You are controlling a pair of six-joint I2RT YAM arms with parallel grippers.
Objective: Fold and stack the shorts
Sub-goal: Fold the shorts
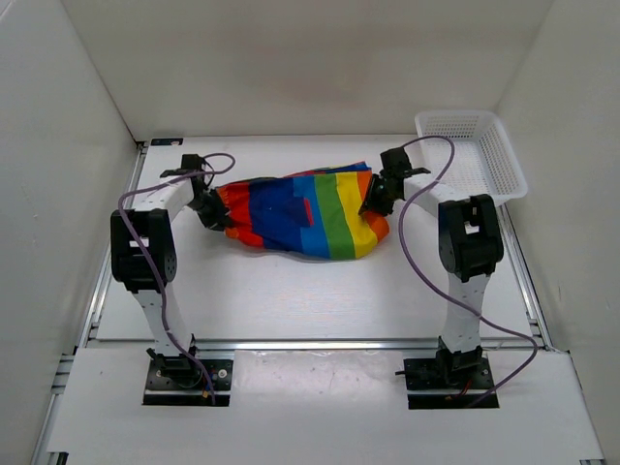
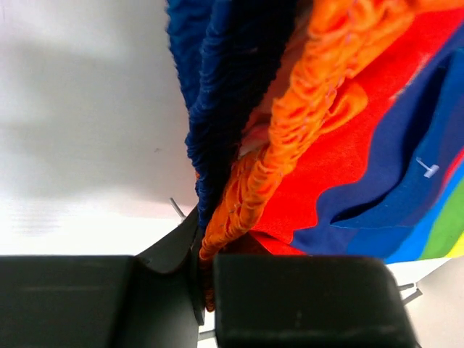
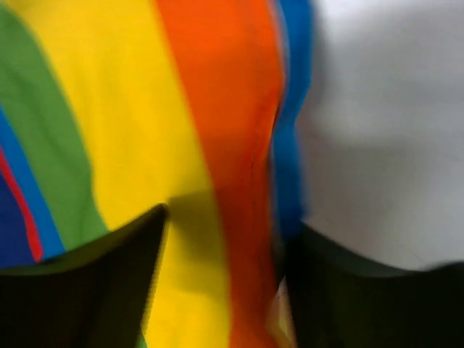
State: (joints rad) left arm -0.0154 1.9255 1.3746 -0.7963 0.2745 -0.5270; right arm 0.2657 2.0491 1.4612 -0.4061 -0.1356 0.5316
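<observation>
Rainbow shorts [image 1: 300, 215] lie on the table [image 1: 291, 300], long axis left-right between both arms. The left hand [image 1: 208, 209] pinches the gathered waistband end. The right hand [image 1: 375, 202] is spread over the opposite hem, not yet clamped.

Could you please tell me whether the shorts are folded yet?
Only partly folded: the shorts lie doubled lengthwise on the table, one leg over the other, the left gripper pinching the gathered waistband.
</observation>
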